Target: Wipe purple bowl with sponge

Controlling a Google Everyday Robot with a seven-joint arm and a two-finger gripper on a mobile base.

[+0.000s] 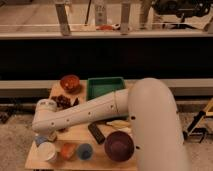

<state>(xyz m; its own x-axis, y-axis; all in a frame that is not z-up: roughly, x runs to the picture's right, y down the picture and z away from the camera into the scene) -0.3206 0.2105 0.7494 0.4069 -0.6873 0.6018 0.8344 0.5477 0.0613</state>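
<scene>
The hand point(44, 135), lower left, is masked by the arm point(85, 114); its grip cannot be told. The white cup point(47, 151) beside it could be toppled by a sweep.

A wooden table point(79, 134) carries an orange-brown bowl point(70, 82) at its back left, with a green rectangular tray point(105, 88) just beside it on the right. A dark reddish cluster point(62, 101) lies in front of that bowl, and a black oblong object point(96, 133) lies mid-table. Along the front edge sit a white cup point(47, 151), an orange item point(68, 150) and a blue cup point(85, 151). The gripper point(43, 136) is over the table's left end.
</scene>
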